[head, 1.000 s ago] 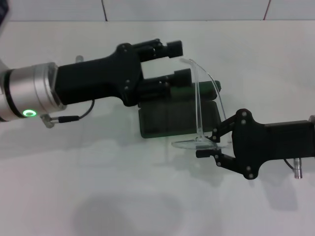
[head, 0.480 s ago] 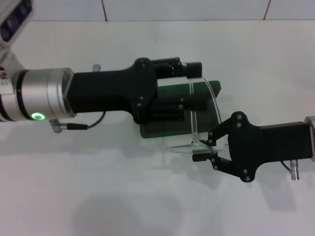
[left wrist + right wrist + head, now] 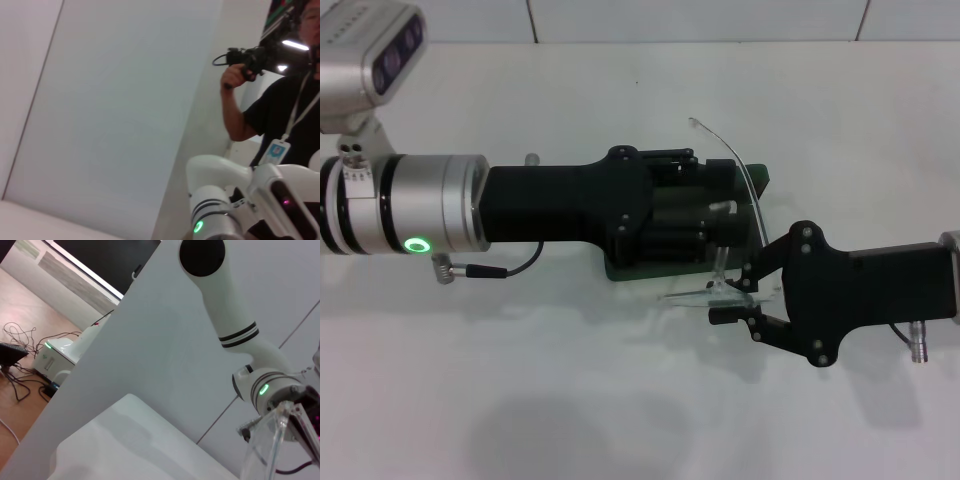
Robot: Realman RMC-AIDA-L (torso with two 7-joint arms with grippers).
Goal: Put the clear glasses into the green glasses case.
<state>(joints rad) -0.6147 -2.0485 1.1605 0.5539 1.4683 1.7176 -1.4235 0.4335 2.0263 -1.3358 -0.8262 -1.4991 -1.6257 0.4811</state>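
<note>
The green glasses case [image 3: 761, 178] lies on the white table, mostly hidden under my left arm; only its far right corner and near edge show. My left gripper [image 3: 722, 207] hovers over the case with its fingers apart. The clear glasses [image 3: 722, 150] stand on edge at the case's right end, one curved arm rising past the left gripper. Beside the case's near right corner, my right gripper [image 3: 728, 303] is shut on the glasses' lower part. In the right wrist view the clear glasses [image 3: 272, 440] show close up. The left wrist view shows none of these things.
White table [image 3: 570, 380] all round, with a tiled wall behind it. A person holding a camera [image 3: 270, 105] stands beyond the robot's body. The right wrist view shows my left arm [image 3: 260, 385] and a floor with cables far off.
My left arm has slid right over the case, covering most of it, and its gripper has rolled. The glasses and right gripper shifted slightly left and lower.
</note>
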